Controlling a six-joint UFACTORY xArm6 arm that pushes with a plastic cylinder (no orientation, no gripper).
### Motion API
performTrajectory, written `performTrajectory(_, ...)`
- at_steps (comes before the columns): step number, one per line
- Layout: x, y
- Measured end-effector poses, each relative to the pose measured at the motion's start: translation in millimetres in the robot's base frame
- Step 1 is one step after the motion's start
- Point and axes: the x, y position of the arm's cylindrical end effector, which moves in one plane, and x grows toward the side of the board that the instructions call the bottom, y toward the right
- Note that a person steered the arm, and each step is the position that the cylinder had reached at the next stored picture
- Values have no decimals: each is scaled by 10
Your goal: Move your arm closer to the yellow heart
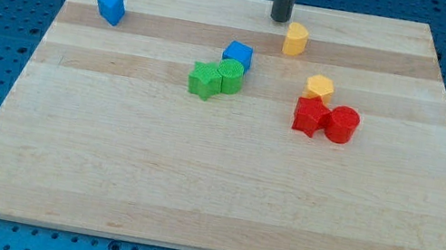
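- The yellow heart (295, 39) lies on the wooden surface (194, 184) near its far edge; I take this block for the heart by its notched, rounded outline (the shape is small here, so that is a judgement).
- My tip (279, 19) stands just beside the yellow heart, up and to the view's left of it, with a thin strip of bare wood between them.
- There are no fingers to be spread or pressed together: the arm ends in a plain dark rod.
- To do the step well, I would ease the tip a short way toward the yellow heart, down and to the view's right, and stop short of contact. A push would slide the block off.
- The other yellow block (319, 88), which looks like a hexagon, sits below and to the right of the yellow heart. It should not be mistaken for the target.
- Further below the yellow heart on that side are a red star (309, 116) and a red cylinder (342, 125), touching each other.
- To the lower left of the yellow heart, a blue block (237, 54) and two green blocks (217, 78) huddle together.
- No container shows anywhere; every block lies loose on the surface.
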Motion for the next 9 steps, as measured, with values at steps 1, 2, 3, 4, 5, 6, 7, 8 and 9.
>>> performTrajectory(1,-1,427)
performTrajectory(2,-1,636)
performTrajectory(3,0,688)
performTrajectory(4,292,528)
performTrajectory(5,368,527)
performTrajectory(6,449,527)
performTrajectory(7,488,527)
performTrajectory(8,531,528)
performTrajectory(9,609,543)
